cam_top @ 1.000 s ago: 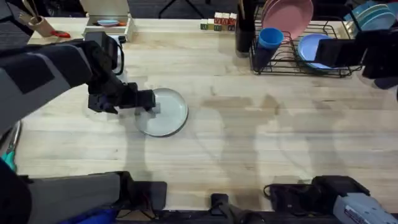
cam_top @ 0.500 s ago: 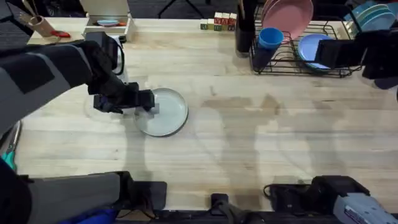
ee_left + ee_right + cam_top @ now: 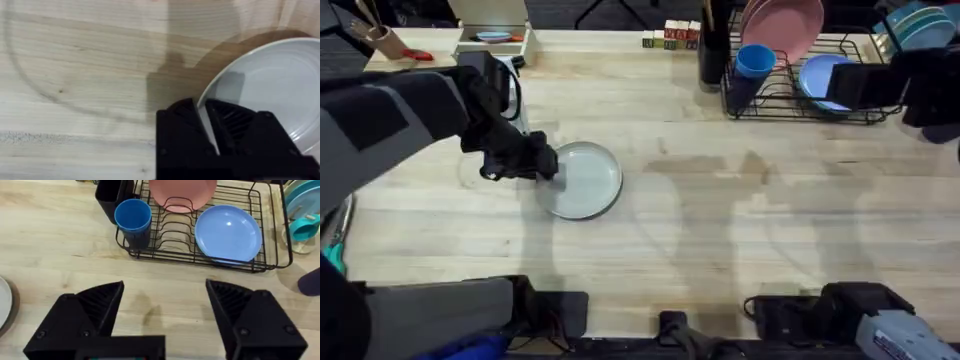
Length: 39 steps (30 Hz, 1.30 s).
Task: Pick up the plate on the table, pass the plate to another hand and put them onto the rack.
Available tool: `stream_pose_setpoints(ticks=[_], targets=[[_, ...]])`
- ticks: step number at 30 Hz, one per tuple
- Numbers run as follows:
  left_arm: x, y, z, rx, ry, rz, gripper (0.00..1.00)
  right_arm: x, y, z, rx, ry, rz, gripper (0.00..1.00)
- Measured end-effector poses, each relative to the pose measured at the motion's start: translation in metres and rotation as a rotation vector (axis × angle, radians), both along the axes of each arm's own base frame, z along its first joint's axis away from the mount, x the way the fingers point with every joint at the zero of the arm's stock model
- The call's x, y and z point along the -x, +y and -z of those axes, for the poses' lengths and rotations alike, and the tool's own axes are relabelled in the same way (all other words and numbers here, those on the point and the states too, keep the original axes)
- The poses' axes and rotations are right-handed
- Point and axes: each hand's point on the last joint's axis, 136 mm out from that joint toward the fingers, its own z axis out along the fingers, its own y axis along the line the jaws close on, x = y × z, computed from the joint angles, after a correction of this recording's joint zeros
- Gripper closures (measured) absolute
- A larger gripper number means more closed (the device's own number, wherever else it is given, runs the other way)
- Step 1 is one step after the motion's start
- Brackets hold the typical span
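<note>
With its black fingers clamped on the rim of the white plate point(image 3: 583, 180) lying on the table point(image 3: 740, 230), the left gripper point(image 3: 546, 165) is picking up; next comes lifting toward the spread-open right gripper point(image 3: 165, 305).

Right gripper point(image 3: 165, 305) at frame bottom, fingers wide apart, over bare table point(image 3: 45, 240). Black wire rack point(image 3: 200, 262) across top: pink plate point(image 3: 182, 189) upright, light blue plate point(image 3: 228, 233) leaning, blue cup point(image 3: 133, 217) at its left end. White plate point(image 3: 4, 302) edge at far left.

Several plates point(image 3: 586, 180), one rack point(image 3: 800, 95).
</note>
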Motion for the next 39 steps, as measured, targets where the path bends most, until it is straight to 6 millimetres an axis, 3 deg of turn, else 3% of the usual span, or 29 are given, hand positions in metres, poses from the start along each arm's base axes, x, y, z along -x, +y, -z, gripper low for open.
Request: stream_pose_setpoints(ticks=[4, 24, 32, 39], targets=[[-0.002, -0.001, -0.002, 0.014, -0.008, -0.002, 0.951, 0.0, 0.0, 0.0, 0.0, 0.0, 0.0, 0.006], [0.007, -0.005, -0.006, 0.036, 0.036, -0.001, 0.959, -0.006, 0.005, -0.008, -0.015, -0.039, -0.022, 0.005], [-0.01, -0.002, -0.036, 0.027, 0.001, -0.001, 0.96, -0.014, 0.008, 0.001, -0.025, -0.007, -0.038, 0.006], [-0.03, 0.001, -0.068, 0.013, -0.061, -0.001, 0.96, -0.025, 0.027, 0.007, -0.035, 0.009, -0.105, 0.006]])
